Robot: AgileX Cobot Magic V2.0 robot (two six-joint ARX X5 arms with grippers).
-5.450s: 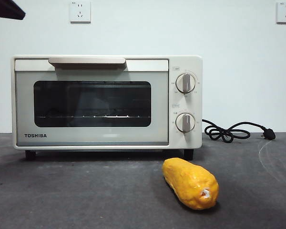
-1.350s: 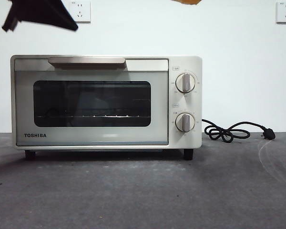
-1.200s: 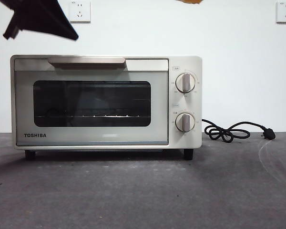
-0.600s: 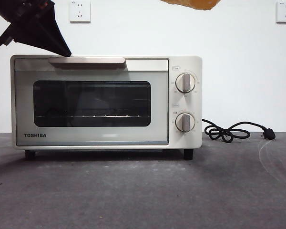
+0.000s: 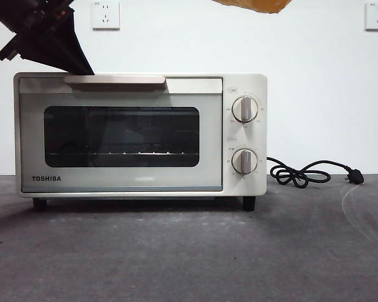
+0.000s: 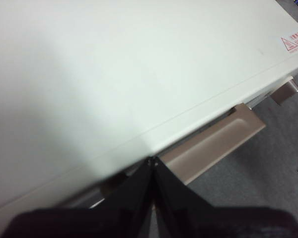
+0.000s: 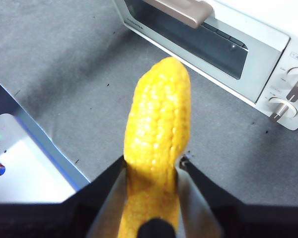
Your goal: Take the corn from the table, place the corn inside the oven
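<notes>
Corn [image 7: 158, 144] clamped lengthwise in the right claw [image 7: 153, 166], high above the bench [image 5: 189, 251], tip aimed down at the oven [image 5: 140, 134], door shut; left claw [image 6: 152, 163], pinched closed, at the left end of the handle [image 6: 211, 144], nearer it.
</notes>
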